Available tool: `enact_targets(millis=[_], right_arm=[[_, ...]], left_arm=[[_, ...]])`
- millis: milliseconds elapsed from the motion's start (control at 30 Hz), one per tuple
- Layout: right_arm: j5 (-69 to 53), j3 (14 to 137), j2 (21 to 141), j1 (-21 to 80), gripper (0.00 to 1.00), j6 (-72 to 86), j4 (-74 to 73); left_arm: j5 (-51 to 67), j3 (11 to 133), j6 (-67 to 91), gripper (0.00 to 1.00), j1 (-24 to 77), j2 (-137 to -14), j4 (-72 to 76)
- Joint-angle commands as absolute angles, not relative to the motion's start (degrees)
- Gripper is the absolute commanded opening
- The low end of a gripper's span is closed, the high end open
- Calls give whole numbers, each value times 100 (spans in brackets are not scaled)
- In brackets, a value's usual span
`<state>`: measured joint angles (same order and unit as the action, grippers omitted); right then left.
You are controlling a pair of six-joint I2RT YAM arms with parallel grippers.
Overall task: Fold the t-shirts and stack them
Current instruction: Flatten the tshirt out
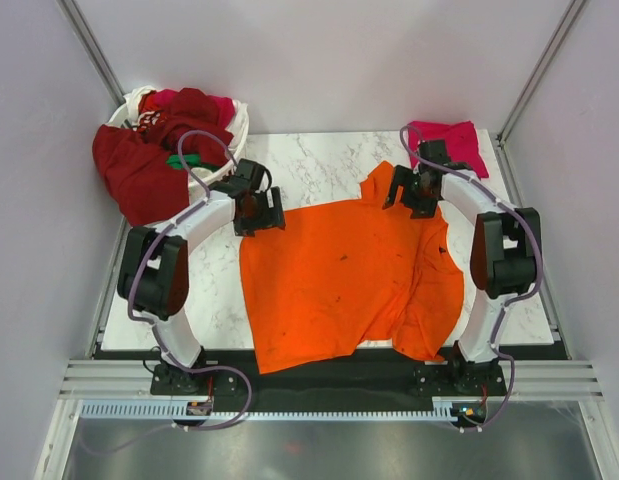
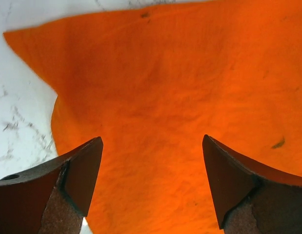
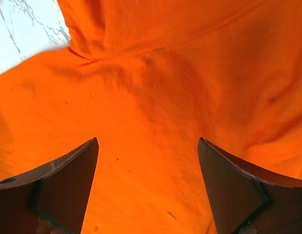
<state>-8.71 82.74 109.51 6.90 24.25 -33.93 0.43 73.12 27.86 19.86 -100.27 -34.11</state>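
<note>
Arching inward above the orange t-shirt (image 1: 339, 285), left claw (image 1: 259, 218) spread wide, right claw (image 1: 407, 198) spread wide

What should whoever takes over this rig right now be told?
Left gripper: open, empty, over the far left corner of the orange shirt.
Right gripper: open, empty, over its far right corner.
Orange shirt: spread on the table, unfolded, hem over the near edge.
Pink shirt: looks folded, far right corner.
Red shirts and a green one: heaped in the basket, far left.
Done: apparently pink only.
Left: fold orange, stack it, then the rest.
</note>
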Motion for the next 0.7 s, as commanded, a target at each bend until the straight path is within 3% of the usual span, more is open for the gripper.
enact_targets(millis=[0, 400, 667], right_arm=[[-1142, 8674, 11283, 694, 91, 2408, -3059], [-1397, 10124, 13049, 589, 91, 2672, -3111], [-1521, 11432, 13895, 580, 91, 2821, -3340]], left_arm=[[88, 7707, 3015, 90, 1978, -10510, -2874], [-579, 8885, 2752, 88, 1793, -11987, -2900], [-905, 10922, 2277, 88, 1573, -13470, -3777]])
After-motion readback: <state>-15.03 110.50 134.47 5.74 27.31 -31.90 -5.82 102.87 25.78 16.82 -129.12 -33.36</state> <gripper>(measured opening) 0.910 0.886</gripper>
